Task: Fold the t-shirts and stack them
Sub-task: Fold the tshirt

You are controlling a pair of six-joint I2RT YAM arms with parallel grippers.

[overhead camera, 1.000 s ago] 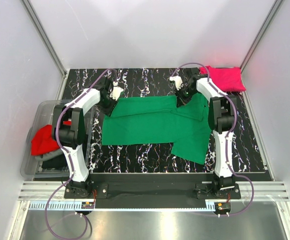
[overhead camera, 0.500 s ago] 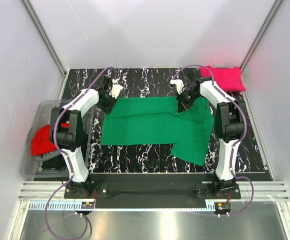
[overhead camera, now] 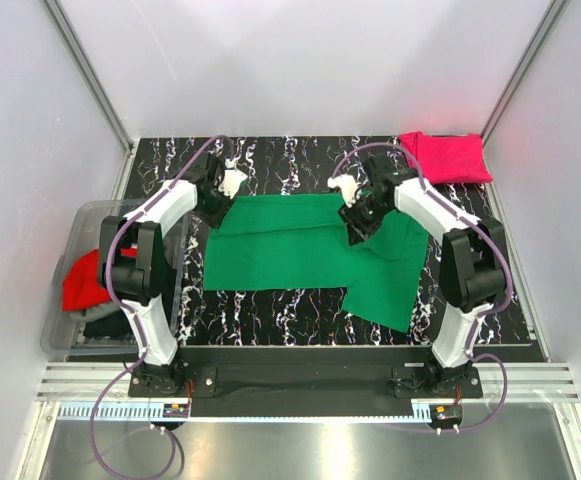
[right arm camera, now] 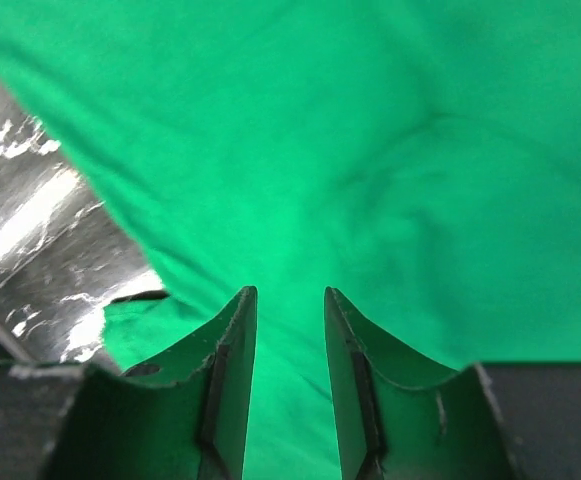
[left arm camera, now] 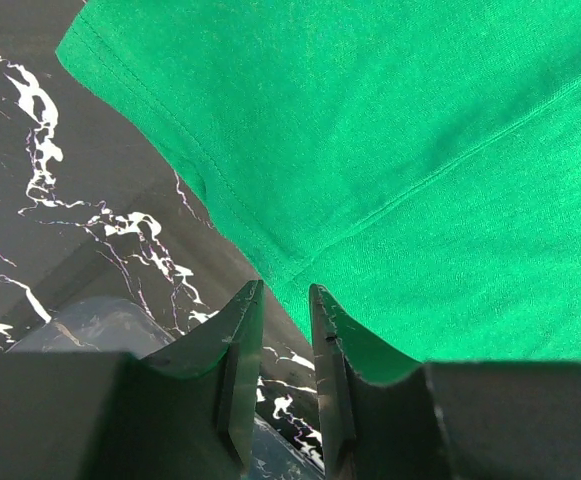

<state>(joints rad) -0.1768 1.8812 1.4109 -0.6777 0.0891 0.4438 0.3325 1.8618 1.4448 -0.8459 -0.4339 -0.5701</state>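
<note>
A bright green t-shirt lies spread on the black marble table. My left gripper sits at the shirt's far left corner. In the left wrist view its jaws stand narrowly apart and empty, over the table beside the shirt's hem. My right gripper hovers over the shirt's upper right part. In the right wrist view it is open, with smooth green cloth showing below the gap. A folded magenta-pink t-shirt lies at the back right corner.
A clear plastic bin stands off the table's left edge. It holds a red t-shirt and dark cloth beneath it. White walls close in the table on three sides.
My right gripper has moved toward the near side, from the right sleeve to over the shirt's body. The sleeve area has shifted with it. The left gripper has hardly moved.
</note>
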